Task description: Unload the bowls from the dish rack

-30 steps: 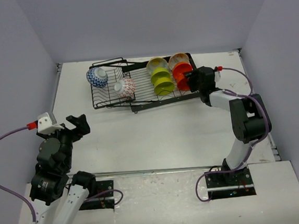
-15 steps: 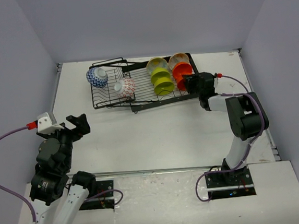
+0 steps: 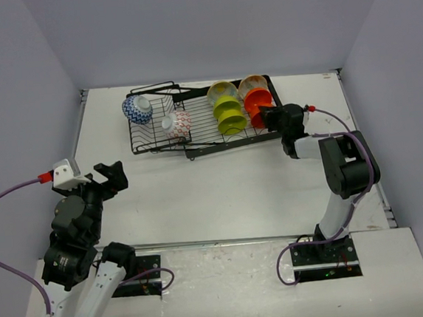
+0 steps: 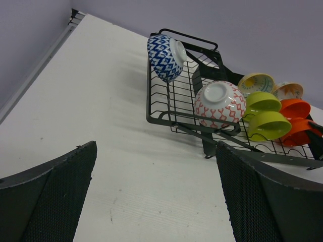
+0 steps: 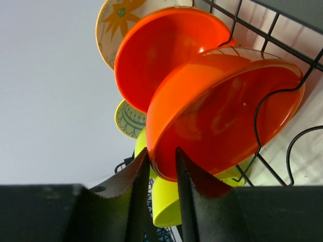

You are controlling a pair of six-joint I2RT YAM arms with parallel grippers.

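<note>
The black wire dish rack [image 3: 203, 127] stands at the far middle of the table. It holds a blue-patterned bowl [image 3: 137, 109], a red-and-white bowl [image 3: 177, 123], two lime green bowls [image 3: 228, 112], two orange bowls [image 3: 257, 104] and two cream bowls [image 3: 222, 89]. My right gripper [image 3: 269, 116] is at the rack's right end. In the right wrist view it [image 5: 161, 159] is closing on the rim of the nearer orange bowl [image 5: 227, 116]. My left gripper [image 3: 113, 174] is open and empty above the table at the near left; the rack [image 4: 166, 108] lies ahead of it.
The table is enclosed by pale walls on the left, back and right. A smaller wire section [image 3: 154, 93] joins the rack's left end. A bar under the rack [image 3: 210, 148] juts toward the front. The right arm's elbow [image 3: 353, 168] stands near the table's right edge.
My right gripper has stayed at the rack's right end, and its fingers are now closing on the nearer orange bowl's rim. The left arm has not moved.
</note>
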